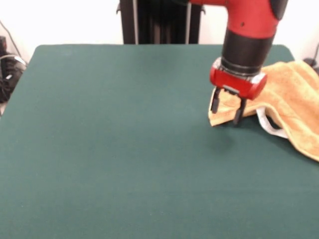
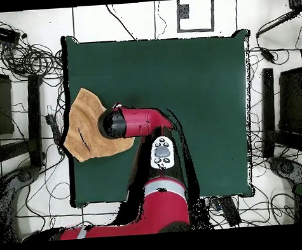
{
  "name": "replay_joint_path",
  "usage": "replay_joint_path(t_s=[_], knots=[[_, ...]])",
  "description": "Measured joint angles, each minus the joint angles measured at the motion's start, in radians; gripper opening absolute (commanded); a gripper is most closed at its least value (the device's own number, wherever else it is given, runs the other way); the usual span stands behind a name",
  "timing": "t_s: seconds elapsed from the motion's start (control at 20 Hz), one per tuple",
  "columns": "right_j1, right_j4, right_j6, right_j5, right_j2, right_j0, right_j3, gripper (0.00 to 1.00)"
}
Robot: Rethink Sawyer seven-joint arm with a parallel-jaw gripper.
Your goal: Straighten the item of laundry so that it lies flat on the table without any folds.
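The golden-orange towel [image 1: 291, 97] lies rumpled at the right edge of the dark green table [image 1: 124, 149], with a fold and a white tag [image 1: 269, 125] showing along its near side. In the overhead view the towel [image 2: 82, 128] lies at the table's [image 2: 195, 83] left edge and partly hangs over it. My gripper [image 1: 227, 111] is open and points down at the towel's left corner, fingertips just at the cloth and holding nothing. From above, the wrist [image 2: 113, 124] hides the fingers.
The black pedestal [image 1: 159, 22] stands behind the table's far side. Cables [image 1: 7, 69] lie off the table's left side. In the overhead view, cables and stands [image 2: 26, 125] surround the table, and the red arm [image 2: 158, 149] reaches over its lower left part.
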Motion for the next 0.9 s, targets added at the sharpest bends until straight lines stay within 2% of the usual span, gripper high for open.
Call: replay_joint_path(t_s=[0.3, 0.9], knots=[[0.066, 0.032, 0.000, -0.001, -0.034, 0.023, 0.003, 1.00], [0.081, 0.137, 0.000, 0.000, -0.072, 0.047, 0.006, 1.00]])
